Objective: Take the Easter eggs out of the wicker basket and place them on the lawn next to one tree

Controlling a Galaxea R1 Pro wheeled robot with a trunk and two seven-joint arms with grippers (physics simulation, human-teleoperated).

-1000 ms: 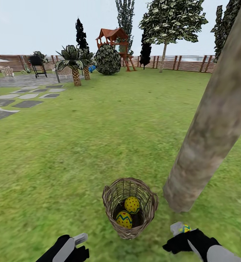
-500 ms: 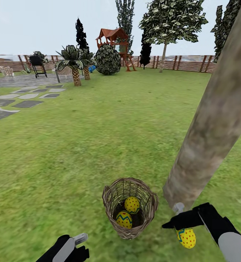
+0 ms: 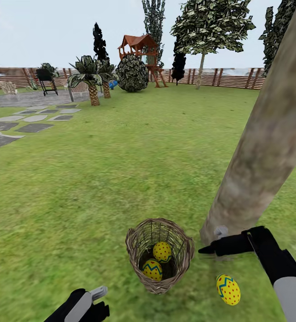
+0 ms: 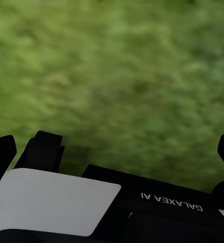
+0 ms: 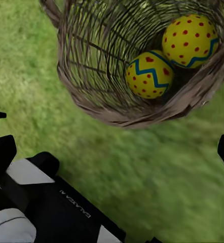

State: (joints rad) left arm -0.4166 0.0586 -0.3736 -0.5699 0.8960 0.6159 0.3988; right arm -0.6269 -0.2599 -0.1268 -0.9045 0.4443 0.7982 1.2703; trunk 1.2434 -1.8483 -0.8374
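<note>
Lawn (image 3: 99, 179) beside tree (image 3: 260, 156): your right gripper (image 3: 210, 248) released, empty — remaining Easter eggs (image 5: 165, 55) smooth, likely slippery; grasp across the middle.

The wicker basket (image 3: 159, 255) is open-woven brown cane, the Easter eggs (image 3: 228, 289) are smooth painted shells, the tree (image 3: 260, 161) has smooth mottled bark, the lawn (image 3: 99, 188) is matt grass, and the right end effector (image 3: 213, 246) is matt black plastic.

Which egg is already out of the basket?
The egg lying on the lawn beside the tree; the other two sit inside the wicker basket.
</note>
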